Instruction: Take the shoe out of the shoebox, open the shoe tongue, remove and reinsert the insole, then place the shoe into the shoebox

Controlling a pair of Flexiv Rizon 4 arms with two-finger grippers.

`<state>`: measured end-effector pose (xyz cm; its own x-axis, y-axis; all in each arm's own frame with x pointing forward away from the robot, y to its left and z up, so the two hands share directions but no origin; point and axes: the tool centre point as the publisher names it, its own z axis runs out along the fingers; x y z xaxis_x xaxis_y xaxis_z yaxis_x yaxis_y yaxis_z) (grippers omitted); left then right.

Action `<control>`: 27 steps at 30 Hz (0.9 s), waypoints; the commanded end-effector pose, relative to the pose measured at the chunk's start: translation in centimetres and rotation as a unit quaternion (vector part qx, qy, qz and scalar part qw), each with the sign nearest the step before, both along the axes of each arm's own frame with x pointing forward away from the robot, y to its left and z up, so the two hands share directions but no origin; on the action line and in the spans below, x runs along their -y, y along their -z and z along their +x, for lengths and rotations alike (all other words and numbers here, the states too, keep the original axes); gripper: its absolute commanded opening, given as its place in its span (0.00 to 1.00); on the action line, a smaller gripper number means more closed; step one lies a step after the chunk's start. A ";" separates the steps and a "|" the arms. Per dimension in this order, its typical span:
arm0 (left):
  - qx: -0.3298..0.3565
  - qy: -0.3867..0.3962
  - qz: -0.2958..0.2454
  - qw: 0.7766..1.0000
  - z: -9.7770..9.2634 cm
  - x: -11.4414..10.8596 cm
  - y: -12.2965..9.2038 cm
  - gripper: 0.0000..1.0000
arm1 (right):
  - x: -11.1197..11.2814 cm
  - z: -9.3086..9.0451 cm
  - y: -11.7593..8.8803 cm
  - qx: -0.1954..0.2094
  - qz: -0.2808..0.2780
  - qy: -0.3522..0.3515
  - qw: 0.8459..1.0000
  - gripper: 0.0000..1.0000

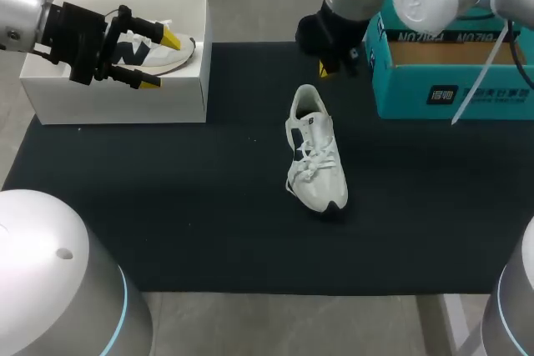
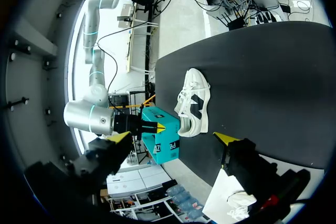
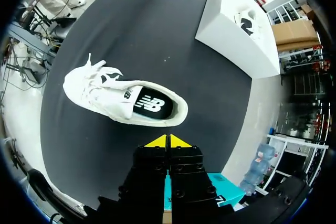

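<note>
The white lace-up trainer with a dark blue side mark (image 1: 315,156) stands upright on its sole near the middle of the black mat (image 1: 167,206) that covers the table. It is outside both boxes. Its heel points to the far side and its toe to the near side, angled a little to the right. In the right wrist view the trainer (image 3: 121,98) shows its open collar and a dark insole with white print lying inside. Its white laces spread loosely over the front.

My right jaws are together, the yellow fingertips (image 3: 157,141) meeting with nothing between them. They are just past the heel on the far side, apart from the shoe. My right arm comes in from the far right corner.

To the right of those jaws, at the far right of the mat, is an open teal cardboard box (image 1: 450,89).

The open white cardboard shoebox (image 1: 117,102) sits well apart at the far left edge of the mat. A second white trainer with a dark mark (image 1: 171,54) lies in it. My left jaws hover over this box, spread wide and holding nothing, one yellow fingertip (image 1: 170,37) above that second trainer. From the left wrist view the first trainer (image 2: 193,103) lies ahead of them across the mat.
</note>
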<state>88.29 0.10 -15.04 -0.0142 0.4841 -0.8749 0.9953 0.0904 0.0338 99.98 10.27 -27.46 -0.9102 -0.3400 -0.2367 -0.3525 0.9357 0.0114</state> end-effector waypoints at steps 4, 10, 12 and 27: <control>0.000 0.001 0.002 1.000 0.1 0.0 0.0 1.00 | -2.4 3.2 0.9 -0.045 -0.084 0.049 0.994 0.03; 0.000 0.001 0.002 1.000 0.1 0.0 0.0 1.00 | -3.1 3.7 1.4 -0.036 -0.071 0.074 0.994 0.41; 0.000 0.001 0.002 1.000 0.1 0.0 0.0 1.00 | -3.0 3.6 1.5 -0.018 -0.062 0.094 0.993 0.41; 0.000 0.001 0.002 1.000 0.1 0.0 0.0 1.00 | -3.3 1.9 3.6 -0.012 -0.046 0.136 0.990 0.49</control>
